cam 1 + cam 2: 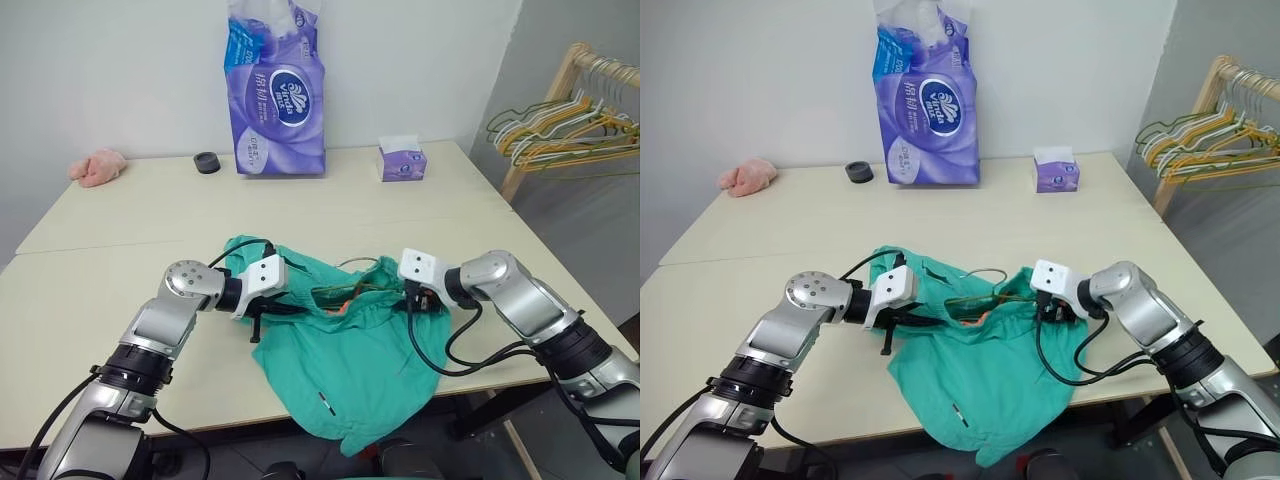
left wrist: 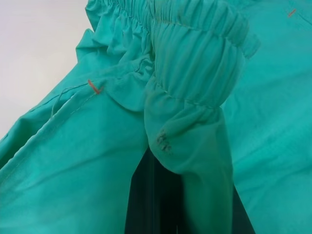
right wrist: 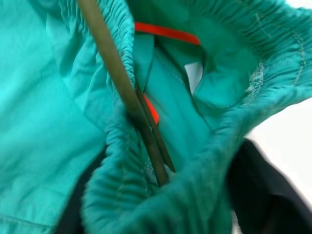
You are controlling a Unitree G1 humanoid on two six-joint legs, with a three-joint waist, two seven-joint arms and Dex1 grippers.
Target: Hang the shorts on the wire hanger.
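The teal-green shorts [image 1: 350, 360] lie at the table's front, one leg drooping over the front edge. Their gathered waistband [image 2: 195, 53] is held open between my two arms. My left gripper [image 1: 285, 308] is shut on the waistband's left side, with a fold pinched between its dark fingers [image 2: 151, 195]. My right gripper [image 1: 418, 300] is at the waistband's right side, with bunched elastic draped over it. The wire hanger [image 3: 122, 87], thin and olive-grey, runs inside the waistband opening close to the right gripper. A thin wire loop [image 1: 360, 261] shows just beyond the waistband.
At the back of the table [image 1: 120, 220] stand a tall purple tissue pack [image 1: 277, 95], a small purple tissue box [image 1: 402, 160], a black round cap [image 1: 207, 162] and a pink cloth [image 1: 97, 167]. A wooden rack with several coloured hangers [image 1: 570, 125] stands off the table's right.
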